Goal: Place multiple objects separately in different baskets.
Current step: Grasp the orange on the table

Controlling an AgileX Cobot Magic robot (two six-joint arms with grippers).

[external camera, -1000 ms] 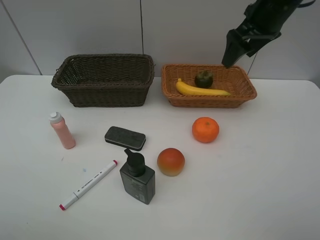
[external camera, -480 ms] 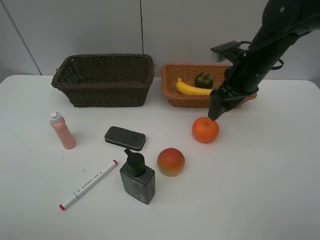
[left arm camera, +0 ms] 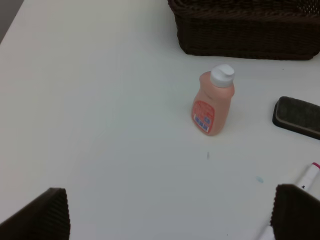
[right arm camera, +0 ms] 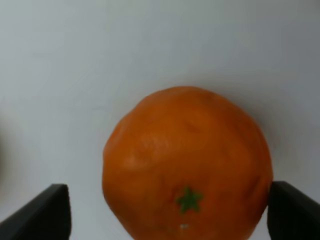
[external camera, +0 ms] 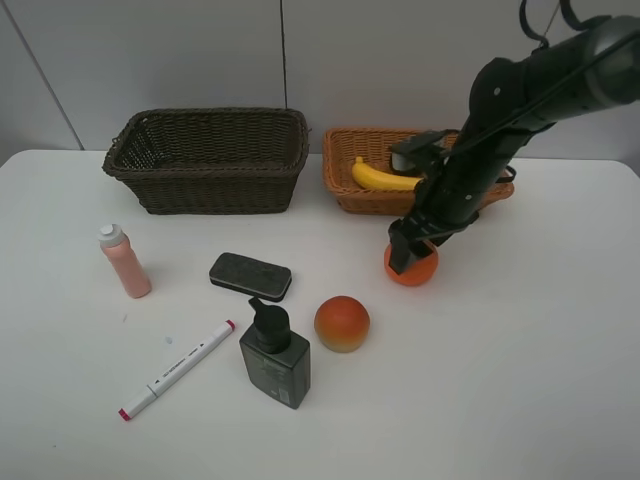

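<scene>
My right gripper (external camera: 405, 252) is open and low over the orange (external camera: 416, 270), which lies on the table in front of the orange-tan basket (external camera: 360, 200). In the right wrist view the orange (right arm camera: 187, 160) sits between the two fingertips (right arm camera: 50, 212). The banana (external camera: 385, 178) lies in that basket; the mangosteen is hidden behind my right arm. My left gripper (left arm camera: 170, 220) is open and empty, above the table near the pink bottle (left arm camera: 214, 101). The left gripper is out of the high view.
The dark brown basket (external camera: 210, 190) stands at the back left. On the table are the pink bottle (external camera: 125, 262), the eraser block (external camera: 250, 276), the marker (external camera: 178, 368), the pump bottle (external camera: 274, 358) and the peach (external camera: 342, 323).
My right arm has come down from above the orange-tan basket, forward and left, onto the orange. The objects have not moved.
</scene>
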